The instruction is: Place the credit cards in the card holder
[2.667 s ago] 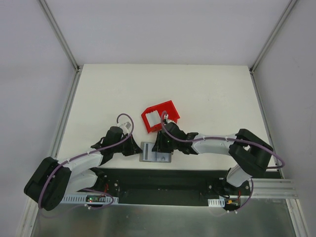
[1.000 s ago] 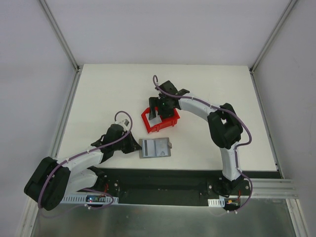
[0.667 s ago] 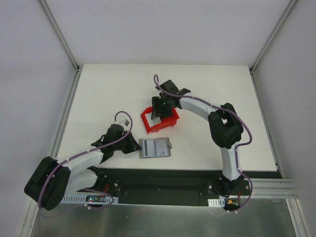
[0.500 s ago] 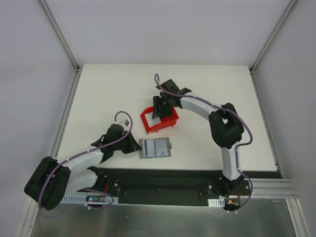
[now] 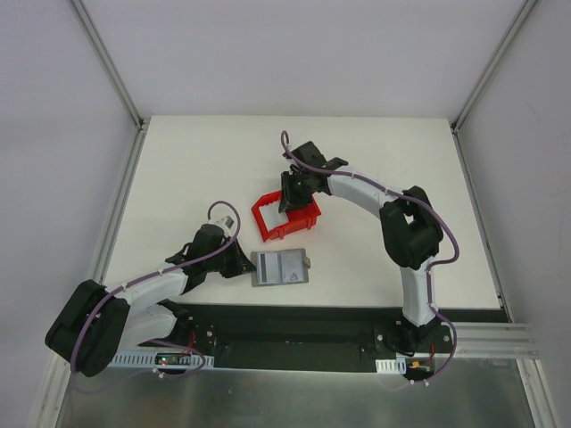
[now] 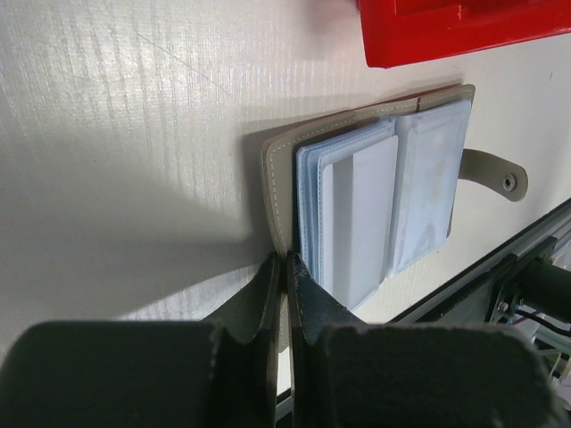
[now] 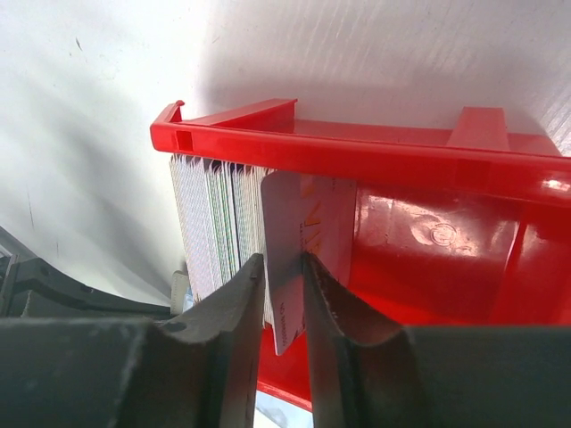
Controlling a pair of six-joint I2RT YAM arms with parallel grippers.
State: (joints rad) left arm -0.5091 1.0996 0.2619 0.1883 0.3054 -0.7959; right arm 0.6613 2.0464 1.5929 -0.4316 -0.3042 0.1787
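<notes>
Right gripper [image 7: 284, 267] is closing on one credit card [image 7: 308, 214] in the red bin [image 7: 357, 156]. My left gripper [image 6: 284, 263] clamps the card holder [image 6: 428, 187]. I'd lift straight up.

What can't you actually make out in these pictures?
- Top view: the right gripper covers part of the inside of the red bin, so not all the cards can be made out there.
- Right wrist view: the fingers flank one card; whether they pinch it is unclear. The stacked cards are too tightly packed to count.
- Left wrist view: the left gripper, shut on the edge of the wallet, hides its near corner.
</notes>
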